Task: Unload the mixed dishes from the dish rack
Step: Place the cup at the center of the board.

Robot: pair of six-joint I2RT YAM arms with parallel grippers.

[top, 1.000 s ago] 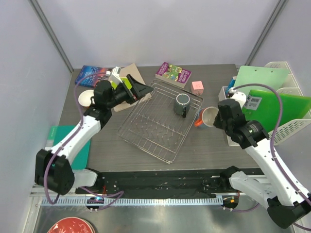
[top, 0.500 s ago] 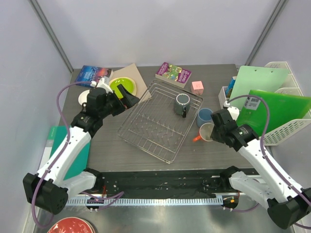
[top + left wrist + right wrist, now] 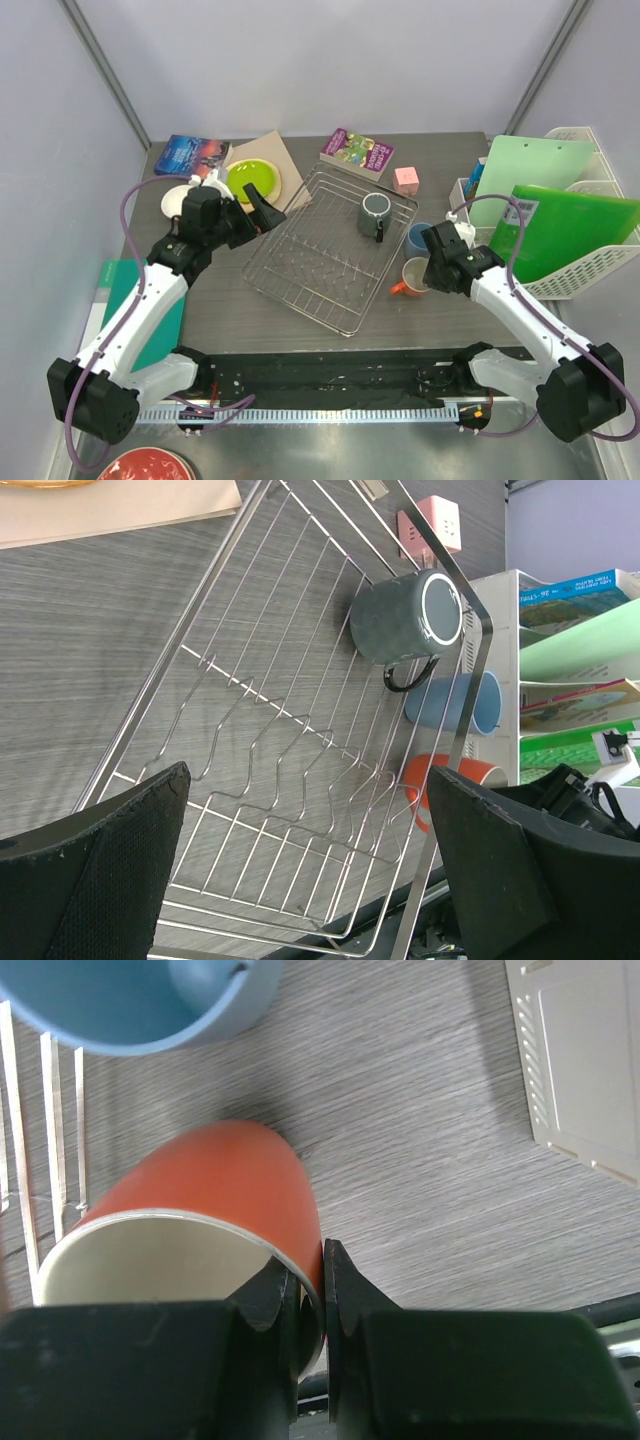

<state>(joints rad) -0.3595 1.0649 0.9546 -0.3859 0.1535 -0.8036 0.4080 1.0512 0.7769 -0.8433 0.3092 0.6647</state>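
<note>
I have my right gripper (image 3: 310,1278) pinched on the rim of the orange mug (image 3: 200,1195), my left gripper (image 3: 265,203) wide open and empty

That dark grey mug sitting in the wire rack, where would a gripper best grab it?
Probably by the body: the dark grey mug stands upside down, base upward, in the far corner of the dish rack. Come from above, one finger on each side, away from the handle on its near side.

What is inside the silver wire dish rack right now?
Only a dark grey mug, in the silver wire rack's far right corner; remaining prongs are bare. The left tool's black fingers cover two corners in its wrist view.
</note>
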